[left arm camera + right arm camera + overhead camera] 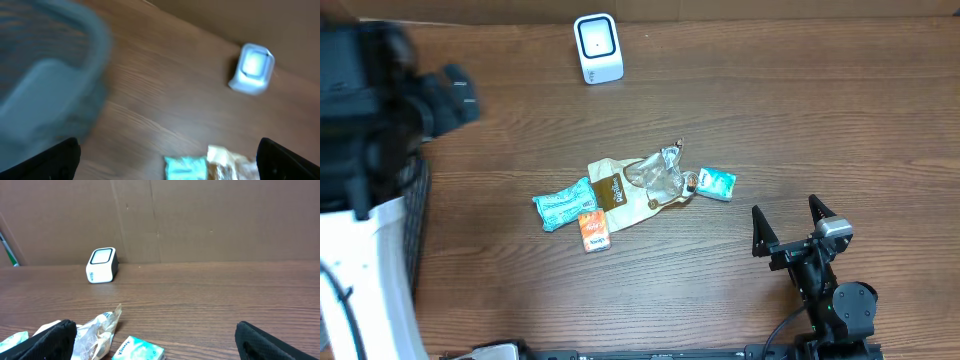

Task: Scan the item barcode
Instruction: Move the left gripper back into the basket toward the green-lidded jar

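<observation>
Lying clustered: five packets (615, 190); one scanner (597, 47) apart.

Right arm (835, 300), well right of the scanner (597, 47): black links, grey block (833, 229), black cable (785, 325). Left arm (370, 100): black, white housing (360, 280).

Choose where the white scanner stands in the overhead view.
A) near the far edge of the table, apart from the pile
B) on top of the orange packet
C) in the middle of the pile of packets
A: the scanner stands alone near the far edge of the table, with bare wood between it and the pile of packets.
</observation>
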Tool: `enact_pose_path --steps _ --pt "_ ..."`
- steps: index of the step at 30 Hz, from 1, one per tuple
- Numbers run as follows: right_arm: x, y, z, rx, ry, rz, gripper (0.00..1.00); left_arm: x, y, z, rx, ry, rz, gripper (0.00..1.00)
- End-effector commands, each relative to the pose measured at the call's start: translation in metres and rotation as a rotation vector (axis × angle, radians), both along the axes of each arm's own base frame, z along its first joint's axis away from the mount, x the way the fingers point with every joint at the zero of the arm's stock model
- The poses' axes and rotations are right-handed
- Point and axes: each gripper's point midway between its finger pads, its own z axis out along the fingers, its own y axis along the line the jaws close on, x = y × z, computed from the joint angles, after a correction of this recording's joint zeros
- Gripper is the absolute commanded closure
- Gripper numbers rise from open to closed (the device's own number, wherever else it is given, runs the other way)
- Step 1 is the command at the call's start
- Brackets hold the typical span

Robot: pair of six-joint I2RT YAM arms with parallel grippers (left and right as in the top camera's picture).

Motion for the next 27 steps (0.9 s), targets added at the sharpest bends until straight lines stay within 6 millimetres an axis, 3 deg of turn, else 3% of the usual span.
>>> enact_pose_path --steps 1,4,12,19,27 --pt "0.000 -0.001 -0.002 0.003 -0.002 -0.005 0.00 -0.026 0.045 0.017 0.025 -0.044 0.178 0.00" --pt "0.000 -0.001 -0.002 0.003 -0.002 -0.005 0.00 -0.047 0.081 0.007 0.012 0.004 0.311 0.00" --pt "0.000 -0.001 -0.002 0.003 -0.002 -0.005 0.00 -0.096 0.150 -0.027 0.005 0.178 0.642 0.02" --pt "0.000 -0.001 -0.002 0.003 -0.002 -0.005 0.00 -0.118 0.175 -0.066 -0.058 0.291 0.770 0.02" --pt "0.000 -0.001 -0.002 0.003 -0.002 -0.005 0.00 -0.153 0.198 -0.132 -0.134 0.431 0.882 0.00"
